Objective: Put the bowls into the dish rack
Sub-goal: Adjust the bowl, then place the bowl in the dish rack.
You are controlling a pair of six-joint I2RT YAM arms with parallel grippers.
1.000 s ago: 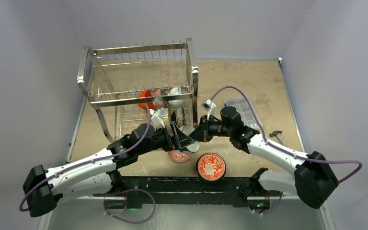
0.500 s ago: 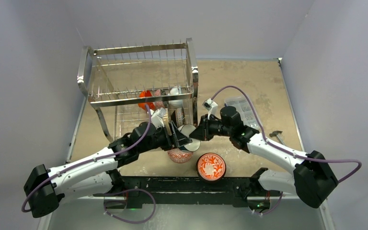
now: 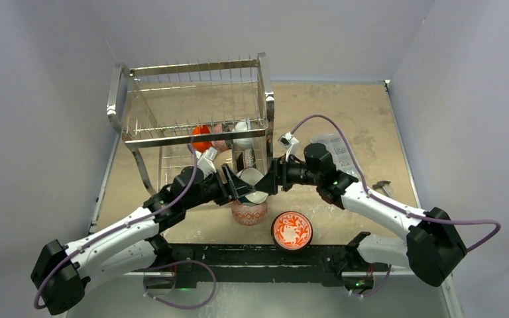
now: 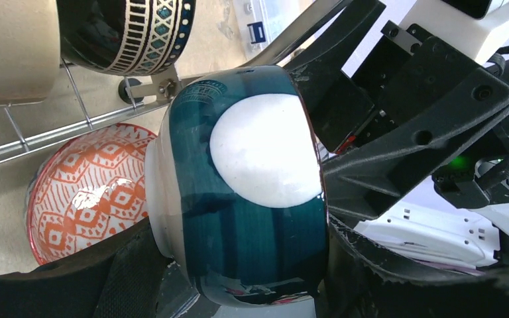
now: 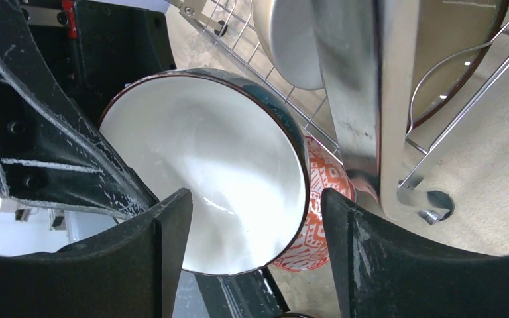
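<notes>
- Bowl [image 3: 250, 183], teal glazed ceramic, white inside: tilted, just near of tall steel wire dish rack [image 3: 166, 138], above orange patterned bowl [image 3: 248, 212] on surface.
- Left gripper [image 3: 235, 187]: clamped on Bowl.
- Right gripper [image 3: 270, 180]: spread wide, straddling its rim.

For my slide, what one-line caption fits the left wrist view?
Left claw holds a teal bowl at the dish rack, with an orange patterned bowl on the table behind.

Lit brightly and evenly from overhead, with only faint, soft shadows beneath the arms on the worktop [image 3: 344, 119]. Sharp throughout from above, though glinting hard off the steel of the dish rack [image 3: 166, 138]. Close up, bowed at the edges, near washed-out on the white inside of the teal bowl [image 5: 205, 165], and soft on the dark near fingers [image 5: 139, 265] of the right hand [image 5: 255, 205].
</notes>
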